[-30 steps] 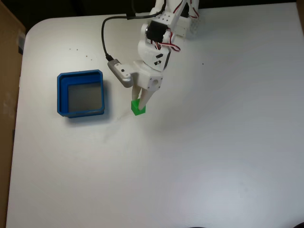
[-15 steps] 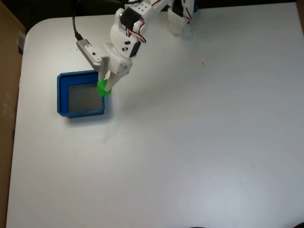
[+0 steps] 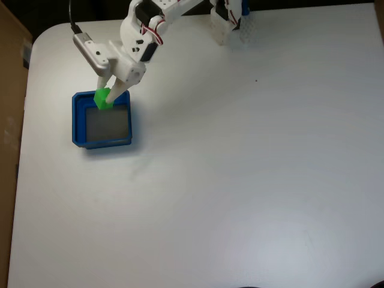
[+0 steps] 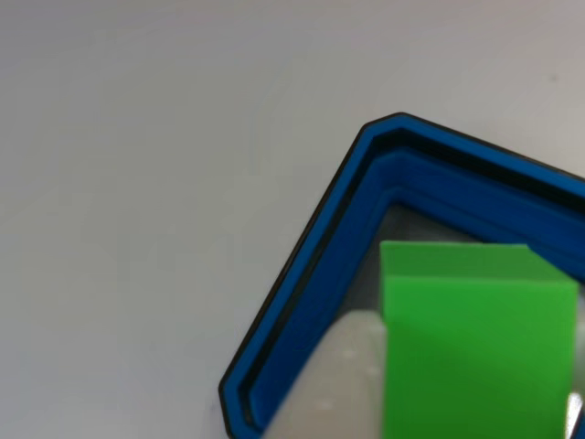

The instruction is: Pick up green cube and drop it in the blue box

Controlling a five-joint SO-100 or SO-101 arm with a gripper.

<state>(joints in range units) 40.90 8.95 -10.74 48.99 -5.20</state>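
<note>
The small bright green cube [image 3: 102, 98] hangs over the upper edge of the blue box [image 3: 77, 120], held between the white fingers of my gripper [image 3: 107, 99], which is shut on it. The box is a shallow blue tray with a grey bottom, at the table's left in the fixed view. Close up in the other view, the cube [image 4: 475, 347] fills the lower right, with a pale fingertip [image 4: 338, 384] against its left face. Below it a corner of the blue box [image 4: 356, 192] shows.
A white table [image 3: 240, 180] spreads wide to the right and below the box. The arm's base [image 3: 231, 18] stands at the top centre. A brown board [image 3: 9, 120] lines the left edge, and a black cable [image 3: 73, 18] rises from the wrist camera.
The arm has lifted the cube off the table and swung left with it, from right of the box to above the box's upper edge.
</note>
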